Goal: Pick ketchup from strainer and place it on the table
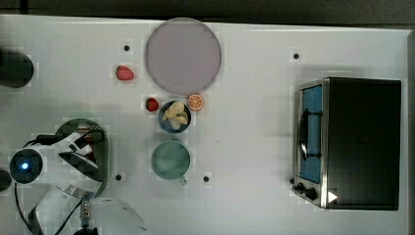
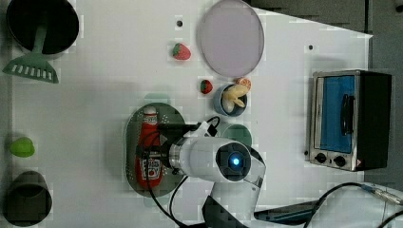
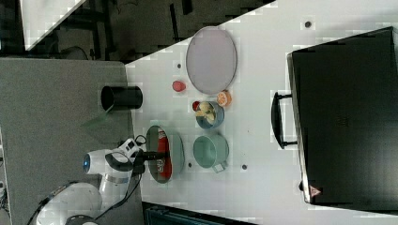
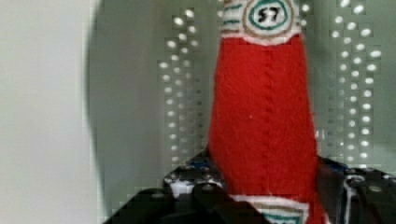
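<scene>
Your claw (image 4: pixel 264 186) straddles the ketchup bottle (image 2: pixel 149 147) lying in the strainer (image 2: pixel 130 142); its fingers grip it.

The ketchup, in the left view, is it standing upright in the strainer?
No. The ketchup lies flat on its side along the base of the strainer, with its white cap toward the left view's top.

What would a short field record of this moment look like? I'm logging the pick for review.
ketchup: lying in the strainer, cap toward the left view's top
strainer: on the table, beside the teal cup
hand: down over the ketchup, fingers either side of its red body
teal cup: upright, nothing seen inside
table: ketchup not yet on it
</scene>
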### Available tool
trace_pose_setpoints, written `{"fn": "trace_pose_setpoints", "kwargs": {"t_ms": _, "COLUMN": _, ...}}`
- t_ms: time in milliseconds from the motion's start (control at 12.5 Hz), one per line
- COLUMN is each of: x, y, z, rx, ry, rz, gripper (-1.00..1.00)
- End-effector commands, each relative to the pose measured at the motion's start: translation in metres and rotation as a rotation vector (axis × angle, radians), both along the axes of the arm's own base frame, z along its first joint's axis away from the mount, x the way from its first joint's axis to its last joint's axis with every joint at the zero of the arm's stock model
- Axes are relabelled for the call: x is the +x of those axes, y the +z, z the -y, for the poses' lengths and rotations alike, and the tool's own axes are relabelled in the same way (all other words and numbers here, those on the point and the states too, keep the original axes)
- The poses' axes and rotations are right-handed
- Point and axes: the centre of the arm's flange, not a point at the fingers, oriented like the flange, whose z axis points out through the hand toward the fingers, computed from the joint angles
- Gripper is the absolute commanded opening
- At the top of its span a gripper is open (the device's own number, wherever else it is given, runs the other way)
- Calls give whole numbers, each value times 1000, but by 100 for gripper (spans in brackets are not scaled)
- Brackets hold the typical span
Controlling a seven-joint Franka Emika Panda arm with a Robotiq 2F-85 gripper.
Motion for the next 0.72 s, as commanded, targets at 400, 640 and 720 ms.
{"fn": "trace_pose_setpoints", "kwargs": {"t_ms": 400, "x": 8, "y": 149, "z": -21, "rx": 78, "ry": -148, "rz": -66, "gripper": 13}}
{"fn": "trace_pose_setpoints", "kwargs": {"t_ms": 640, "x": 37, "y": 197, "z": -6, "rx": 39, "ry": -64, "rz": -102, "gripper": 13}}
{"fn": "trace_pose_setpoints", "kwargs": {"t_ms": 720, "x": 50, "y": 211, "z": 4, "rx": 29, "ry": -55, "rz": -102, "gripper": 13}}
